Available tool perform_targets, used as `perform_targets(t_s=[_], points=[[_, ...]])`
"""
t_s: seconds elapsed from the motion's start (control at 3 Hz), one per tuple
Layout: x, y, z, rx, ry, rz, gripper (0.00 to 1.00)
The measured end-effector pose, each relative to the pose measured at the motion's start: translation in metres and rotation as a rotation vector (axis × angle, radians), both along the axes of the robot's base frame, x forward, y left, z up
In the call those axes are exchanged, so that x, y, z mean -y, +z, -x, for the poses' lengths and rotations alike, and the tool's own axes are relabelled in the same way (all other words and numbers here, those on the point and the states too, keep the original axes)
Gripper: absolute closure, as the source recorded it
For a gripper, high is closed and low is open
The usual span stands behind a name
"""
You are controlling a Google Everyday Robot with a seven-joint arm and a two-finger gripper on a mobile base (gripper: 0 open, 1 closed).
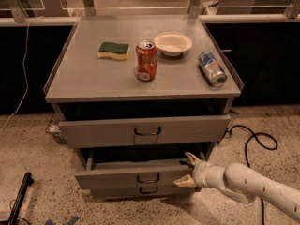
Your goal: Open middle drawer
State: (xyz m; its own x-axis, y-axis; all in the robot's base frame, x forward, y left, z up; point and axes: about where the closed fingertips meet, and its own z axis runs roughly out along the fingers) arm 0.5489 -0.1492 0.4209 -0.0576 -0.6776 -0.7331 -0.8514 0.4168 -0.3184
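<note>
Under the desk's (84, 83) front-right corner, the gripper (189, 171), fingers spread and apparently hooked over the partly-out middle drawer's (112, 178) front, is not pulling yet; next calls for a straight outward draw.

On the grey desk (84, 78): a green-and-yellow sponge (114, 50), an upright red can (146, 60), a white bowl (173, 43), a blue can (212, 68) on its side. Below, the top drawer (103, 131) pulled out; under it, the middle drawer (117, 176) partly out. At that front's right end, the hand (185, 170), fingers spread, one at the upper edge, one at the lower. Just beneath, the lowest drawer (117, 191).
</note>
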Motion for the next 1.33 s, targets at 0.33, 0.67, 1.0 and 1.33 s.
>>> perform_targets(t_s=[0.33,0.67,1.0,1.33], points=[[0.003,-0.003,0.008,-0.001,-0.001,-0.016,0.54],[0.010,-0.005,0.029,0.003,0.000,-0.051,0.77],[0.026,0.003,0.066,0.014,-0.006,-0.071,0.99],[0.037,0.009,0.110,0.021,0.000,-0.080,1.00]])
